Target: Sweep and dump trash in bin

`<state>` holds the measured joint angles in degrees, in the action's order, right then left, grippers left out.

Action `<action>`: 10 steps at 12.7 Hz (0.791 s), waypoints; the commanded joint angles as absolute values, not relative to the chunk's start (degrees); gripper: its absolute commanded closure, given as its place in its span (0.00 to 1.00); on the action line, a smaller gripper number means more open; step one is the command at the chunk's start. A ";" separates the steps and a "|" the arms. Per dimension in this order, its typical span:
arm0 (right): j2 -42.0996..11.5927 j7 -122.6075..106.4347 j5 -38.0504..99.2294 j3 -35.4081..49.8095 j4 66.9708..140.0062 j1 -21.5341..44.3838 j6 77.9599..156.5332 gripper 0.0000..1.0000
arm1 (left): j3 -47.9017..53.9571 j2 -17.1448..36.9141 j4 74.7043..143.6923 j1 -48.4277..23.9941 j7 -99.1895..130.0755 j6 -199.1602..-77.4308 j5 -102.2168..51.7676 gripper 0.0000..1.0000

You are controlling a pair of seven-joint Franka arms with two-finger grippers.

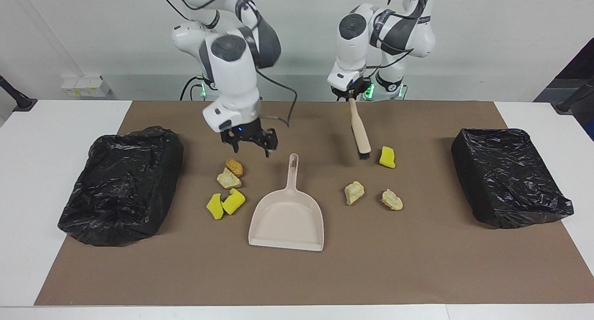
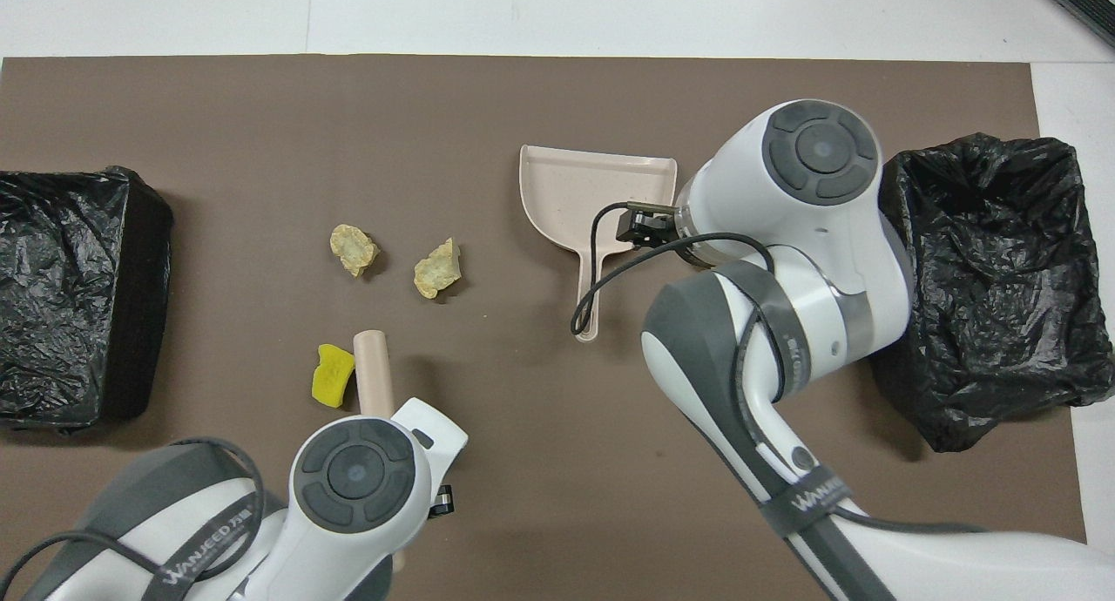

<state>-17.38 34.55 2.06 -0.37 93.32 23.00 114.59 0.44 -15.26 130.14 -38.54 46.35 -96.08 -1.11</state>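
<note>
The left gripper (image 1: pixel 351 96) grips a brush (image 1: pixel 360 132) whose bristles hang just beside a yellow chunk (image 1: pixel 387 156), apparently clear of it, while the right gripper (image 1: pixel 249 143) hovers open above the dustpan, beside its handle.

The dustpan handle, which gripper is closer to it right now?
Right. The right gripper, open, hangs well above the table beside the dustpan handle, over the dustpan. The left gripper is lower, holding the brush beside the lone yellow chunk.
</note>
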 commanded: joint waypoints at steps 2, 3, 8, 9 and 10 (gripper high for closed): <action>-22.40 40.07 4.39 -0.26 91.93 27.05 120.57 0.00 | 1.23 -18.36 134.37 -33.76 48.42 -96.76 -0.26 1.00; -23.72 39.73 4.31 -0.26 92.89 28.20 121.98 0.00 | 1.23 -18.37 134.82 -31.75 49.38 -97.64 -0.26 1.00; -23.38 37.09 4.04 -0.26 97.91 28.65 123.23 0.00 | 1.40 -18.20 141.04 -25.40 51.49 -104.93 -0.18 1.00; -23.38 37.18 4.04 -0.26 97.82 28.83 122.79 0.05 | 1.41 -17.76 142.54 -25.66 53.24 -107.99 -0.18 1.00; -23.38 37.35 4.13 -0.26 97.82 28.83 122.70 0.30 | 1.49 -16.54 142.56 -25.58 53.87 -110.54 -0.18 1.00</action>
<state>-24.67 38.57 3.28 -0.46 96.42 29.15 122.56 0.96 -15.97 139.93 -25.34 51.14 -106.01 -0.94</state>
